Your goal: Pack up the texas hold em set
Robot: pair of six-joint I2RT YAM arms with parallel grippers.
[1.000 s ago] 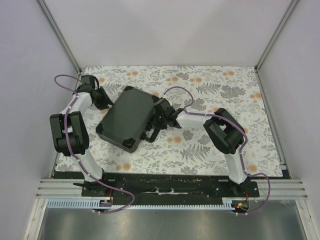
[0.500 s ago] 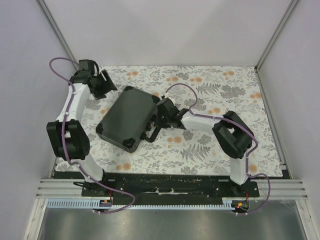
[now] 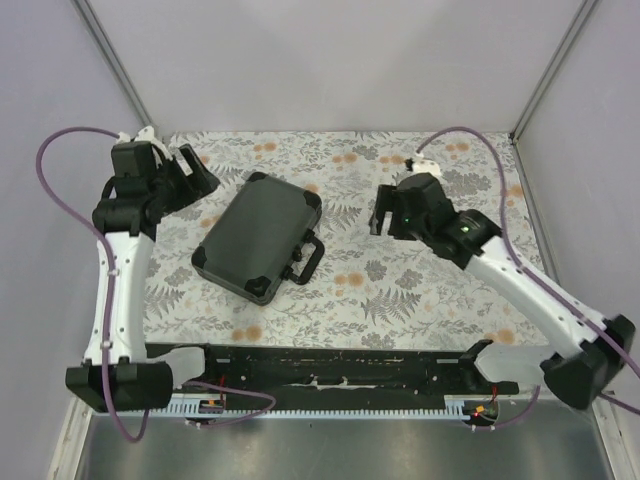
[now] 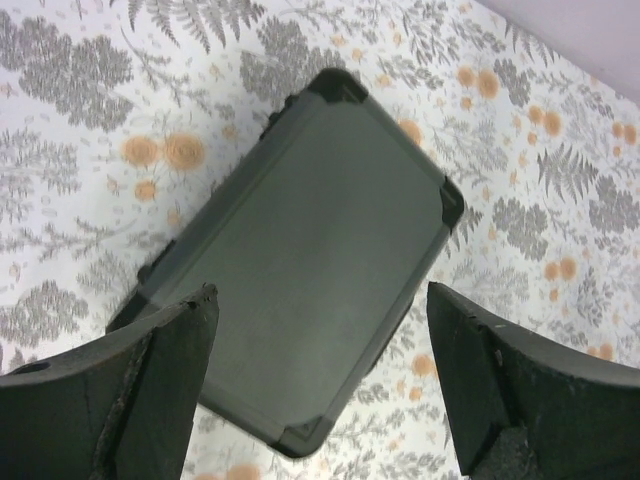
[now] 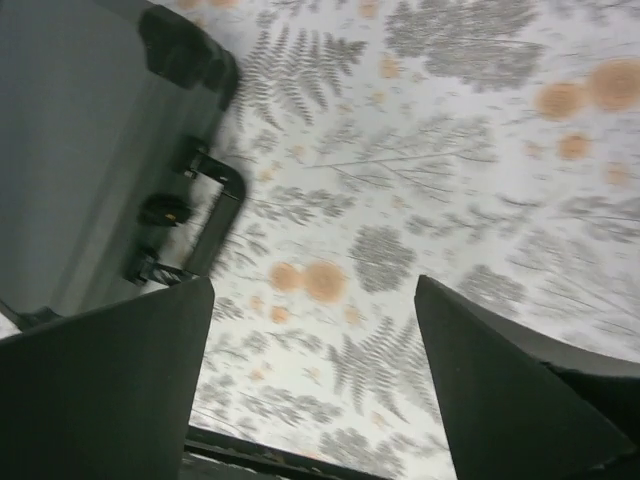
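Note:
The Texas hold 'em set shows only as its black hard briefcase (image 3: 258, 235), shut and lying flat at an angle on the flowered table cloth, its handle (image 3: 309, 258) towards the right. Its contents are hidden. My left gripper (image 3: 203, 172) hovers open, above and to the left of the case, holding nothing. In the left wrist view the case lid (image 4: 300, 260) lies below the open left gripper (image 4: 320, 300). My right gripper (image 3: 385, 222) is raised to the right of the case, open and empty. In the right wrist view the case (image 5: 80, 150) and its handle (image 5: 218, 215) lie left of the right gripper (image 5: 312, 290).
The flowered cloth (image 3: 420, 280) covers the table between the side walls. A metal rail (image 3: 340, 375) with both arm bases runs along the near edge. Purple cables (image 3: 60, 165) loop from the wrists.
Both arms have lifted and drawn away from the briefcase, the left one leftwards, the right one rightwards. Both grippers have opened; the right one was at the handle side before.

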